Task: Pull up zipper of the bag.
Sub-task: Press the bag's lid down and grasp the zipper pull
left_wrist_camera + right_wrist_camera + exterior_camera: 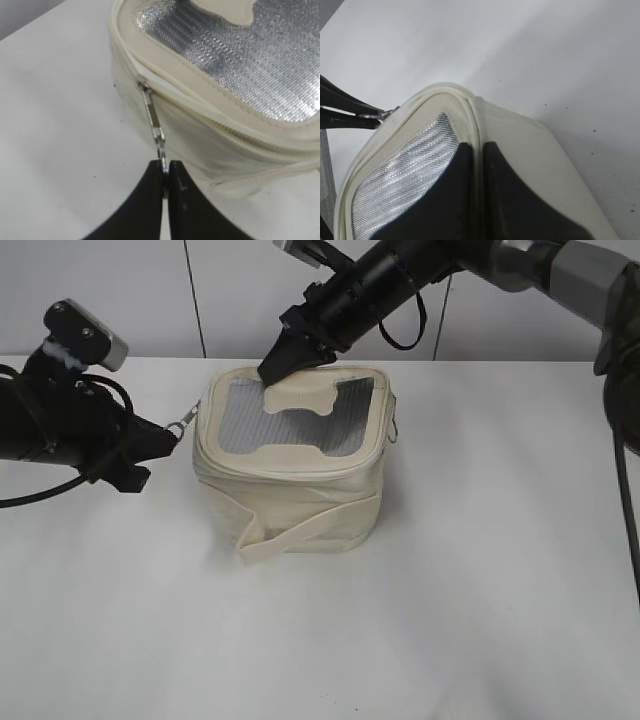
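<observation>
The bag (290, 465) stood in the middle of the table (480, 590). Its zipper (240, 127) looked closed along the visible lid edge, so the pull seemed nearly finished; the far side was hidden. The left gripper (166, 172) was closed on the ring pull (161, 145) of the slider at the bag's left corner. The right gripper (479, 150) was closed on the lid's back rim, holding the bag.

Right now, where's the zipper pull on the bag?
The zipper pull sticks out from the bag's left side in the exterior view, pinched in the left end effector, just below the lid edge.
</observation>
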Action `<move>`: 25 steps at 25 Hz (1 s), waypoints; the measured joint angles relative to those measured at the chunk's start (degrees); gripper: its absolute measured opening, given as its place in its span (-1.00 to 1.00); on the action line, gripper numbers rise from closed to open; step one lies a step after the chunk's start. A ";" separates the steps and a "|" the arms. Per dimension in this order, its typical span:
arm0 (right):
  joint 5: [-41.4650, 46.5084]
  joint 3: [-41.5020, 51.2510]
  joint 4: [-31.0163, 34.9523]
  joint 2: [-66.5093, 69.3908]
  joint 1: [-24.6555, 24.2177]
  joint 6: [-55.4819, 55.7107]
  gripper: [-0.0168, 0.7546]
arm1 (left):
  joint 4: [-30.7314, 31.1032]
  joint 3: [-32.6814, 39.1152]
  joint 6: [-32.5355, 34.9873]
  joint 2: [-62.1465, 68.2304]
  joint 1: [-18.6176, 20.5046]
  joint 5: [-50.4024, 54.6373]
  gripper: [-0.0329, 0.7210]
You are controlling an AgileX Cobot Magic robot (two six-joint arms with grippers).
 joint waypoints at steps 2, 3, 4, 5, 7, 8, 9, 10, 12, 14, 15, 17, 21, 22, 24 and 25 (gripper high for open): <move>0.00 0.00 0.10 0.01 0.08 0.26 -0.84 | 0.00 1.03 -1.16 -1.02 0.00 0.00 -0.89; 0.00 0.00 0.17 0.01 0.12 0.38 -0.84 | 0.09 1.74 -1.67 -1.58 0.00 0.15 -0.89; 0.00 0.00 0.17 0.01 0.12 0.53 -0.84 | 0.23 2.54 -1.98 -2.10 0.00 0.31 -0.89; 0.00 0.00 0.30 0.01 0.12 0.63 -0.84 | 0.23 3.29 -2.20 -2.76 0.00 0.44 -0.89; 0.15 0.00 0.51 0.01 0.21 0.97 -0.84 | 0.10 5.10 -2.48 -4.31 0.00 0.78 -0.89; 0.26 0.00 0.65 0.01 0.43 1.09 -0.84 | 0.04 5.86 -2.56 -4.97 0.00 0.90 -0.88; 0.32 0.00 0.71 0.06 0.58 1.26 -0.84 | -0.05 6.67 -2.85 -5.81 0.00 1.08 -0.88; 0.32 0.00 0.83 0.06 0.66 1.47 -0.84 | -0.05 7.42 -3.31 -6.66 0.00 1.21 -0.88; 0.16 0.00 0.90 0.12 0.72 2.20 -0.84 | 0.67 8.40 -5.23 -8.32 -0.07 1.65 -0.88; -0.98 0.00 0.40 0.12 0.46 3.30 -0.84 | 3.66 9.72 -6.50 -9.58 -0.87 1.90 -0.89; -1.41 0.00 0.29 0.12 0.41 4.01 -0.84 | 4.65 9.92 -6.90 -9.81 -1.27 2.03 -0.90; -1.86 0.00 0.22 0.12 0.41 4.86 -0.84 | 5.44 9.99 -7.76 -10.02 -1.75 2.44 -0.90; -1.93 0.00 0.06 0.12 0.41 4.93 -0.84 | 6.01 10.03 -9.18 -10.02 -2.33 1.48 -0.90; -1.81 0.00 0.06 0.12 0.41 4.74 -0.84 | 5.88 10.11 -9.29 -10.02 -2.39 0.47 -0.90; -1.62 0.00 0.06 0.12 0.41 4.34 -0.84 | 4.31 10.11 -9.29 -10.02 -2.39 -2.98 -0.88; -1.63 0.00 0.06 0.12 0.41 4.34 -0.84 | 3.74 9.88 -9.29 -10.02 -2.39 -4.41 -0.84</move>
